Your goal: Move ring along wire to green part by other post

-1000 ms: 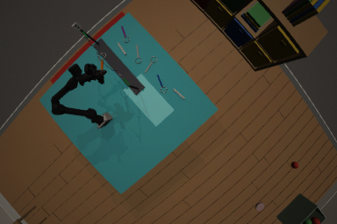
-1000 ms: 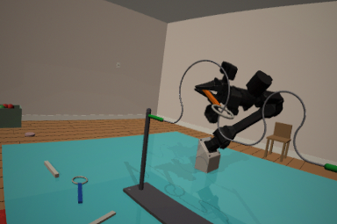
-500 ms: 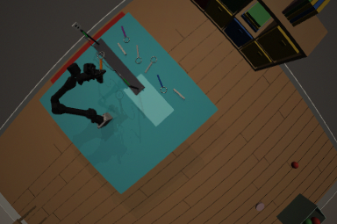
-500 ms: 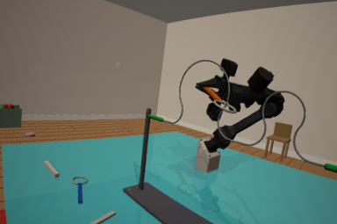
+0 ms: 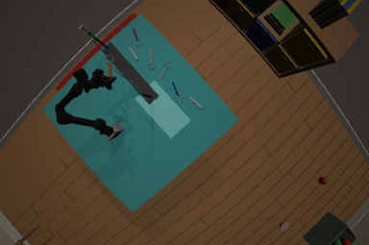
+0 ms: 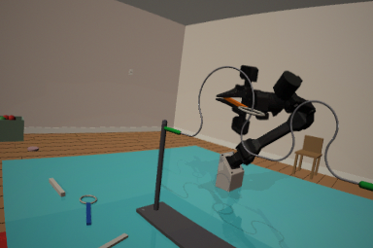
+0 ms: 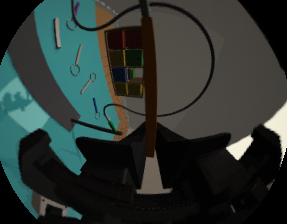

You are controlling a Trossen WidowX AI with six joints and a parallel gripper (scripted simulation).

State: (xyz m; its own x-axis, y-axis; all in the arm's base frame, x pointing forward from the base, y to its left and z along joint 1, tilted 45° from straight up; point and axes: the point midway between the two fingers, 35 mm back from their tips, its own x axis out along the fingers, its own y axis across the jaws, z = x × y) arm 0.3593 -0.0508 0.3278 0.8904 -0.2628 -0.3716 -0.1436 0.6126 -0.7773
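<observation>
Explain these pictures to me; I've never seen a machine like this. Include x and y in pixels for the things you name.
The black machine is a single jointed arm (image 5: 61, 113) (image 6: 272, 135). Its fingers (image 6: 219, 97) are closed on an orange handle (image 5: 110, 70) (image 6: 234, 101) (image 7: 150, 85) with a ring (image 5: 110, 55) (image 6: 259, 113) at its end. Near the ring runs a bent grey wire (image 6: 200, 99) (image 7: 213, 55) with green ends.

One picture looks down from above, one looks across from the side, and one comes from the arm's wrist, looking past the fingers.

On the blue-green surface (image 5: 192, 132) (image 6: 97, 167) (image 7: 44, 55) lie a dark base (image 5: 126, 70) (image 6: 180, 228) (image 7: 41, 75), small ringed sticks and plain pale sticks.
</observation>
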